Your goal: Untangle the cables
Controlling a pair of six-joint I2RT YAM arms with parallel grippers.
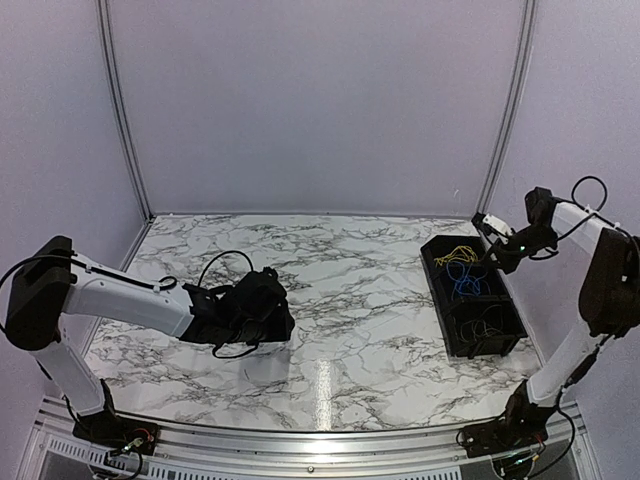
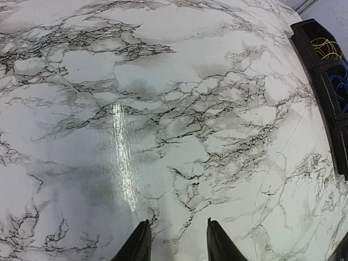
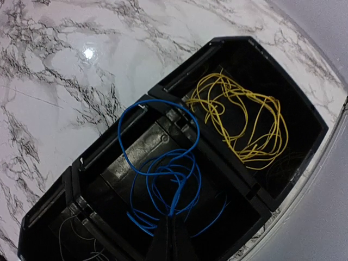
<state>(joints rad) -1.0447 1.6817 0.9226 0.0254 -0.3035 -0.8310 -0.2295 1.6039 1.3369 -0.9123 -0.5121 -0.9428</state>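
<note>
A black three-compartment tray [image 1: 440,290] sits at the table's right. The yellow cable [image 3: 244,119] lies in its far compartment. The blue cable [image 3: 163,168] is in the middle one, with one loop draped over the tray's rim. Thin pale cable [image 3: 76,239] lies in the near compartment. My right gripper [image 3: 171,218] hangs over the middle compartment and is shut on strands of the blue cable. In the top view the right gripper [image 1: 497,255] is above the tray's far end. My left gripper [image 2: 176,239] is open and empty, low over bare marble at the left [image 1: 270,312].
The tray's rim [image 2: 321,81] shows at the right edge of the left wrist view, with yellow cable [image 2: 325,48] and blue cable [image 2: 341,87] inside. The marble table is walled at the back and sides. A thick black arm cable [image 1: 222,262] loops above the left wrist.
</note>
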